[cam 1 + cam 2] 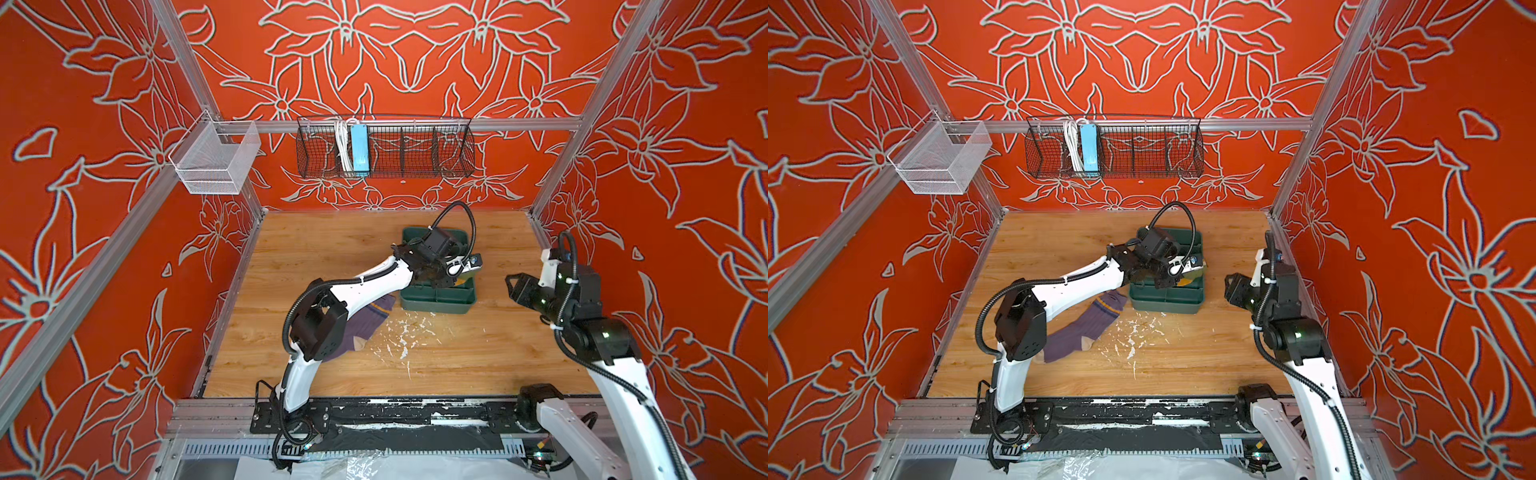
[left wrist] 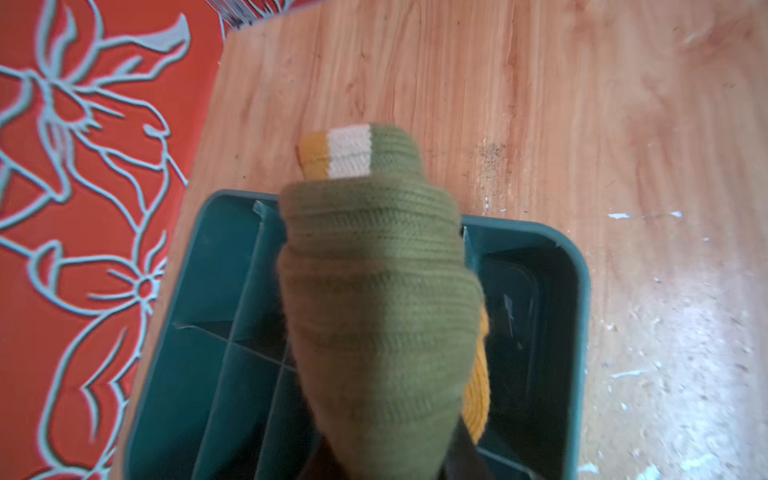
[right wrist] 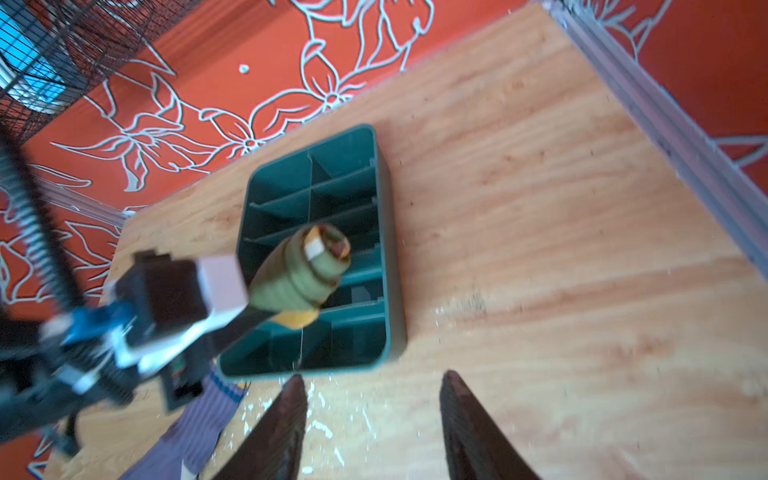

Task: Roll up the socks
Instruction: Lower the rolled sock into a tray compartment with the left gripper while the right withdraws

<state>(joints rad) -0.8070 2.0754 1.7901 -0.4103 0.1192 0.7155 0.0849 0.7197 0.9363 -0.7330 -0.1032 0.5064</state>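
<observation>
The left fingers (image 3: 245,324) pinch the rolled green sock (image 2: 374,291) just above a divided bin (image 3: 395,291) toward the tabletop's (image 1: 1183,365) back edge. The right fingers (image 3: 286,419) hang spread and empty by the right edge. The purple sock (image 1: 1084,328) lies flat near the left edge; next, I judge, the roll should be lowered into a compartment.

Both arms (image 1: 365,286) have white shells, black joints (image 1: 318,328) and ribbed black cables (image 1: 456,203).

Showing an olive sock (image 2: 374,291) banded cream and mustard. Showing a ribbed purple sock (image 1: 1079,330), yellow-striped, a dark green tray (image 2: 579,299) and orange floral walls (image 1: 124,249).
</observation>
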